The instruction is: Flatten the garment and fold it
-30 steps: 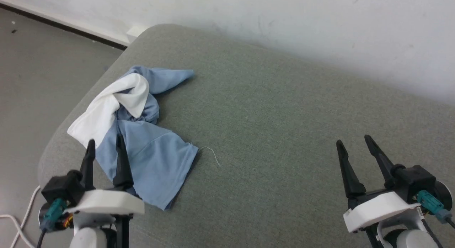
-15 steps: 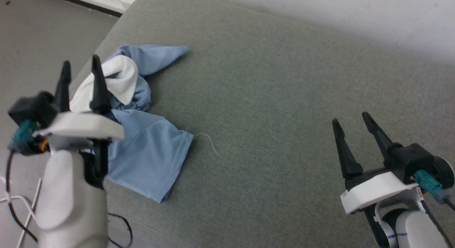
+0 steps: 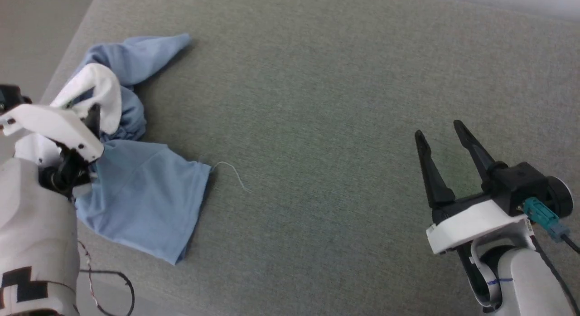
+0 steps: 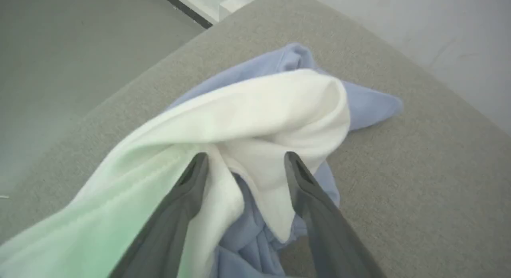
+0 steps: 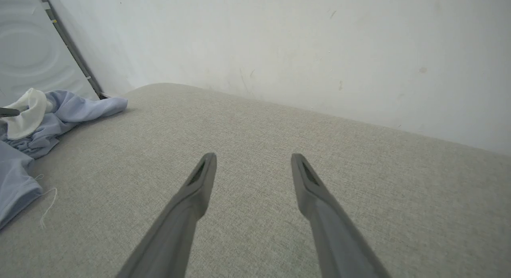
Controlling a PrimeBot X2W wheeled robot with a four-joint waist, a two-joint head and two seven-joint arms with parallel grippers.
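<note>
Grey-green fabric is stretched over the worktop, which is backed by a white wall. The garment is crumpled at the worktop's left edge. The released left tool is poised over its white collar, 2 fingers spread. The right tool is held released, well apart.

Garment lies on the padded surface at nine o'clock, left gripper over it; right gripper well apart at four o'clock
</note>
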